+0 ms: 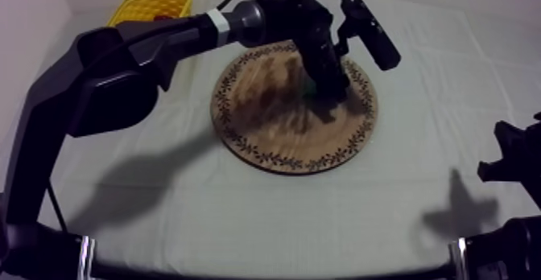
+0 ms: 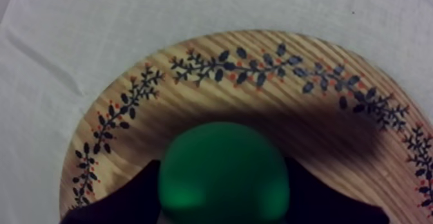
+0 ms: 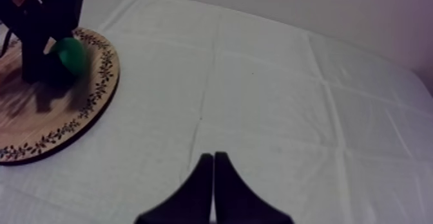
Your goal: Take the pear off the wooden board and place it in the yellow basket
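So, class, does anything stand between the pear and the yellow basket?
Nothing visible: only bare cloth lies between the wooden board, where the left jaws are closing on the pear, and the yellow basket.

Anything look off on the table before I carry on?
Nothing stands out. The left gripper is closing round the pear on the wooden board, the yellow basket stands upright, and the right gripper rests shut.

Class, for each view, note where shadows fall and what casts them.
Top view: the left arm casts a broad shadow on the cloth beside the wooden board; the left pincer darkens the board's middle; a smaller shadow lies by the right pincer. Left wrist view: a shadow band crosses the board behind the pear. Right wrist view: shadow pools under the left pincer.
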`<state>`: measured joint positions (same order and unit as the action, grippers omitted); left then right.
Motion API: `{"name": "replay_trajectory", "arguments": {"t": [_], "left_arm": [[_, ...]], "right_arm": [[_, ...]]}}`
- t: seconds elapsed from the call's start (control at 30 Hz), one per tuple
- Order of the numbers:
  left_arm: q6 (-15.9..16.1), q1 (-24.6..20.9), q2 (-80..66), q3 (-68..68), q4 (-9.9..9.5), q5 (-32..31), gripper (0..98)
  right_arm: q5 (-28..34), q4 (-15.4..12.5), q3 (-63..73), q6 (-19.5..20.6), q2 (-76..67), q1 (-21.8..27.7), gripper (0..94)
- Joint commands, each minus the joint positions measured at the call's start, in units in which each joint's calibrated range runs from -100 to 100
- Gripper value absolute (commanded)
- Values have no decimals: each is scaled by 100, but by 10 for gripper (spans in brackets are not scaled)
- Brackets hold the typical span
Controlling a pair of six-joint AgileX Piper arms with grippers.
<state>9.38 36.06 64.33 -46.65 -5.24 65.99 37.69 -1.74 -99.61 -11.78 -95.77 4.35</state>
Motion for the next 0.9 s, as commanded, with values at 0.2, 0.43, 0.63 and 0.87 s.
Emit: {"name": "replay_trajectory", "arguments": {"t": [0.2,0.43,0.63,0.87], "left_arm": [[-81,-31,-136,-49,21,137,506],[-88,-148,-1024,286,285,398,539],[-122,-320,-2239,997,484,764,550],[-138,-747,-3805,2426,585,1157,536]], "right_arm": [[5,1,-5,-1,1,1,5],[5,1,-5,-1,1,1,5],[5,1,-5,-1,1,1,5],[5,1,-5,-1,1,1,5]]}}
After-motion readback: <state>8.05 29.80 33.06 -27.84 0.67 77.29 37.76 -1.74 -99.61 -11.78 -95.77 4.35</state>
